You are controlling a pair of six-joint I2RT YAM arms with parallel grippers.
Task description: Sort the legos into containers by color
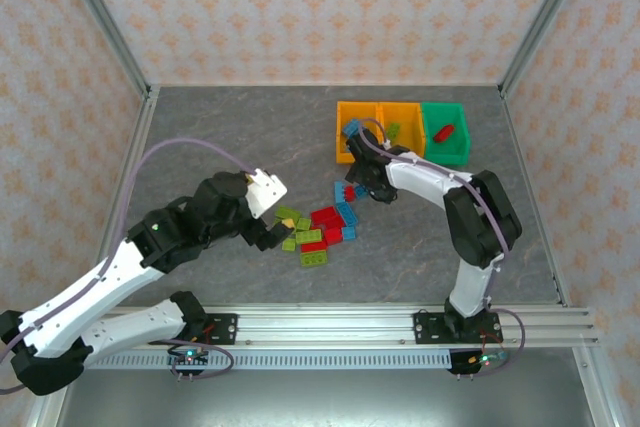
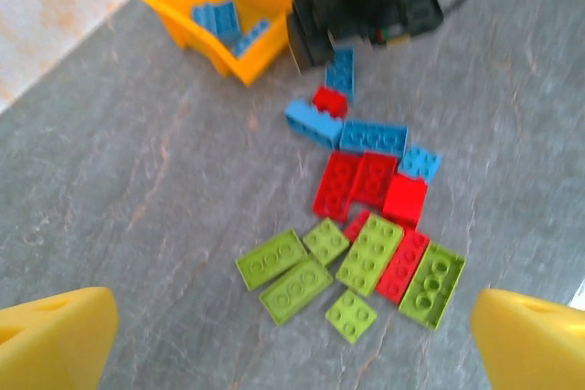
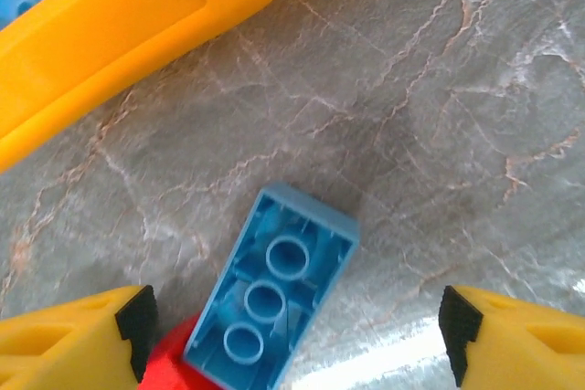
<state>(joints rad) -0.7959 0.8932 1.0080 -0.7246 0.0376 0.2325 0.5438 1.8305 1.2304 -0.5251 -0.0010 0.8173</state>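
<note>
Lime, red and blue legos lie in a loose pile mid-table. My left gripper hovers open above the lime bricks, with its yellow fingertips wide apart and nothing held. My right gripper stands open low over an upside-down blue brick. That brick leans on a red brick and touches neither pad. The containers stand at the back: an orange bin holding blue bricks, a middle orange bin with a lime piece, and a green bin with a red brick.
The orange bin's wall runs close ahead of the right gripper. In the left wrist view, the right gripper's dark body hangs beyond the pile, beside the orange bin. Metal frame posts and papered walls enclose the grey table.
</note>
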